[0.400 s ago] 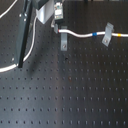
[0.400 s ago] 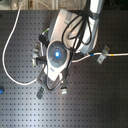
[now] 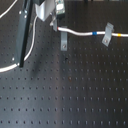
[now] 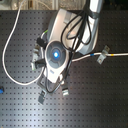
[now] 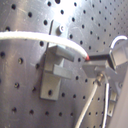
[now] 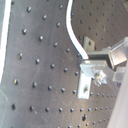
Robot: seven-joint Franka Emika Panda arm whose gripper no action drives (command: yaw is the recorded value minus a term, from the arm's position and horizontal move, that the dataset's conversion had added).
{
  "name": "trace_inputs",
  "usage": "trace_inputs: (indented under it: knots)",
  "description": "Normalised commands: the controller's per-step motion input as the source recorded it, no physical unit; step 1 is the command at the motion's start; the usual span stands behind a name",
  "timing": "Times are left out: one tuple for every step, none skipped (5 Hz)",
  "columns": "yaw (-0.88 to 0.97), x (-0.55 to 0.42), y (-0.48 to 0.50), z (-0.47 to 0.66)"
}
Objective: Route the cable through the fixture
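1. Cable is a thin white cord. In the first exterior view it runs from under the gripper rightward, with a blue band and a yellow band near the first exterior view's right.
2. Cable passes over a small grey clip just below the gripper and through a second grey clip further toward the first exterior view's right.
3. More white cord loops down the first exterior view's left side, ending at the left edge.
4. In the second exterior view the cord makes a big loop on the left and reappears right of the arm with a yellow stretch past a clip.
5. In the first wrist view the cable arcs across the top of a grey clip block, touching it; a red band shows at the gripper side.
6. In the second wrist view the cable curves down to a clip.
7. Surface: black perforated board, a regular grid of holes.
8. Gripper sits at the far edge over the cable's end, seen from above in the second exterior view; finger spread cannot be told, nor whether it clamps the cord.
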Motion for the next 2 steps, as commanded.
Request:
trace_inputs:
  knots:
    - [-0.84, -0.001, 0.001, 0.27]
    - [-1.0, 0.002, 0.0, 0.29]
